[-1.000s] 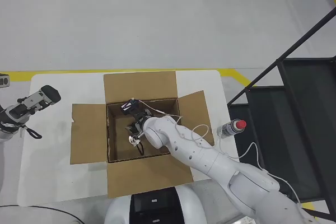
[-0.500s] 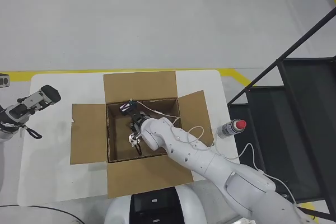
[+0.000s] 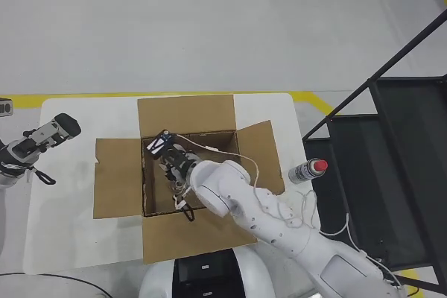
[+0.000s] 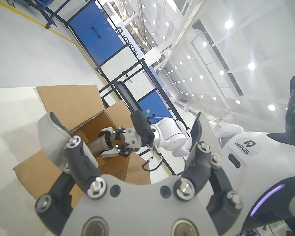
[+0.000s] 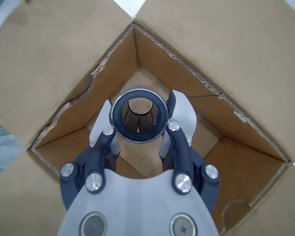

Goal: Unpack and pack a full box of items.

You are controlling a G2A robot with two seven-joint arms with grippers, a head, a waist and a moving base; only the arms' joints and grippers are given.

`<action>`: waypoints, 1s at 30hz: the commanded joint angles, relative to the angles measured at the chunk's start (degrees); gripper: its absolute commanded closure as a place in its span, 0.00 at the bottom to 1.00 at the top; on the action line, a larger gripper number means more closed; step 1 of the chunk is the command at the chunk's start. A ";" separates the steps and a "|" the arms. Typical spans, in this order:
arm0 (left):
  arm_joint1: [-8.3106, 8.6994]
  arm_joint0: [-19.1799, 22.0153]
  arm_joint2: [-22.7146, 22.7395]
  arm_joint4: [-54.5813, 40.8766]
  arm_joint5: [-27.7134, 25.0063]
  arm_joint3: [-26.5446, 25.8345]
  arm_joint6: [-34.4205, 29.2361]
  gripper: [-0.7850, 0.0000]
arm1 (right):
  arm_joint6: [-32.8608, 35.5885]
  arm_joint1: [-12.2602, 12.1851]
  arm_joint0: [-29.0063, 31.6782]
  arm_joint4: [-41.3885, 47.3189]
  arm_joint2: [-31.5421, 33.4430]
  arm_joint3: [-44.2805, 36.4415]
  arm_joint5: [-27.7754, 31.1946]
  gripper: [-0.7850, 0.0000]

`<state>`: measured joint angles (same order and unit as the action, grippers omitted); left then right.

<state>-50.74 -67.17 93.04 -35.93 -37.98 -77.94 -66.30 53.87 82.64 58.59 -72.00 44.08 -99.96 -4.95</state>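
Observation:
An open cardboard box [image 3: 186, 113] stands in the middle of the white table [image 3: 67, 223]. My right gripper [image 5: 140, 109] is shut on a hollow metal cylinder with a dark ring end [image 5: 139, 94], held inside the box. In the top view the right gripper [image 3: 173, 170] is over the left part of the box opening. The left wrist view shows the cylinder [image 4: 98, 145] held tilted inside the box [image 4: 71, 96]. My left gripper [image 4: 125, 121] is open and holds nothing; its arm [image 3: 41, 138] is at the table's left edge.
A spray can with a red cap [image 3: 307, 170] lies on the table right of the box. A black metal rack [image 3: 402, 149] stands beyond the table's right side. The box flaps are spread out on all sides.
The right gripper has risen inside the box and shifted toward its left side with the cylinder in it. The left arm has not moved.

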 commanded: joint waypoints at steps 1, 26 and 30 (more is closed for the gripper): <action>0.00 0.00 0.00 0.00 0.00 0.00 0.00 0.00 | 2.34 -1.19 3.42 -2.06 3.06 -6.09 2.38 1.00; 0.00 0.00 0.00 0.00 0.00 0.00 0.00 0.00 | -7.22 -6.64 37.64 7.55 36.66 -33.56 5.82 1.00; 0.00 0.00 0.00 0.00 0.00 0.00 0.00 0.00 | -7.22 -6.64 37.64 7.55 36.66 -33.56 5.82 1.00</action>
<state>-50.74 -67.17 93.04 -35.93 -37.98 -77.94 -66.30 46.65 76.00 96.23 -64.44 80.74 -133.52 0.87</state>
